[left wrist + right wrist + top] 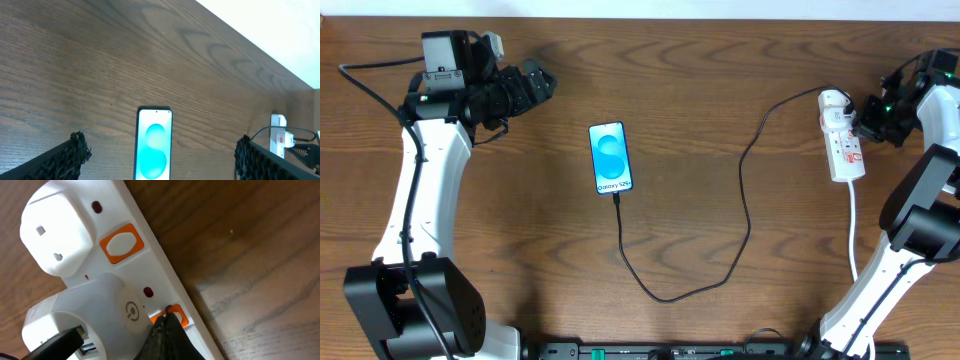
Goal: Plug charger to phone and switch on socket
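The right gripper [166, 330] shows as a single dark tip touching an orange switch [180, 316] on the socket [150, 262], just beside the white adapter [90, 315]. Its jaws are together. The left gripper [538, 84] hangs wide open and empty, its fingers [70, 157] cut off by the frame. The phone [154, 145] lies beyond, between them, and the charger [665, 297] meets its lower edge.

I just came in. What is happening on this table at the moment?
The charger seems plugged into the phone, whose screen is lit. The right end effector, shut, has its tip on an orange switch of the socket, beside the white adapter. Whether that switch is on yet, I cannot tell. The left end effector is open, holds nothing, and is apart from the phone.
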{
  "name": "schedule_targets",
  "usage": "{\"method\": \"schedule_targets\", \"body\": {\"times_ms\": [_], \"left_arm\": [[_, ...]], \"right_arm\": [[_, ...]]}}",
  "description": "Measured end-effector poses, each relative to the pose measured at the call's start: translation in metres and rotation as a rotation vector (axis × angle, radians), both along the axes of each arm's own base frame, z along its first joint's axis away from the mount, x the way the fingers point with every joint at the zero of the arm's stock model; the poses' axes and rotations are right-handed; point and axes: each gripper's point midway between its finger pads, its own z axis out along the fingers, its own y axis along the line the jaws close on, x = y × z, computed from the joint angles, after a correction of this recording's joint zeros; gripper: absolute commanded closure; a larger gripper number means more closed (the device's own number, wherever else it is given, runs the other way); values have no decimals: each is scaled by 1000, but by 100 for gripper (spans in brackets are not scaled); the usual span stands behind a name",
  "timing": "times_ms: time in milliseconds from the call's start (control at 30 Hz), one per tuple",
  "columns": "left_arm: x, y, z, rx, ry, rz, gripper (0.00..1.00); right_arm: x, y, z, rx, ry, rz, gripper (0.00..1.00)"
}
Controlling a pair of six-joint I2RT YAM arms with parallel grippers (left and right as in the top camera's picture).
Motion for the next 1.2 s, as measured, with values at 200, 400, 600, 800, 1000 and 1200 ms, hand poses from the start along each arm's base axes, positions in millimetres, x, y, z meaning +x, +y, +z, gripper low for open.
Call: {"method": "schedule_targets", "body": {"times_ms": [200,400,600,800,1000,1200], "left_arm": [[0,0,0,0,0,0,5],[0,0,0,0,0,0,5],[0,0,0,0,0,0,5],[0,0,0,0,0,0,5],[0,0,0,0,0,0,5],[0,0,0,0,0,0,5]], "right_arm": [[-1,1,0,26,17,-73,99],[0,1,0,35,19,-103,99],[0,0,0,32,20,-111,99],[1,-3,3,47,11,-123,99],[-2,-8,14,140,-25,-151,99],[-16,-14,78,205,-114,-183,99]]}}
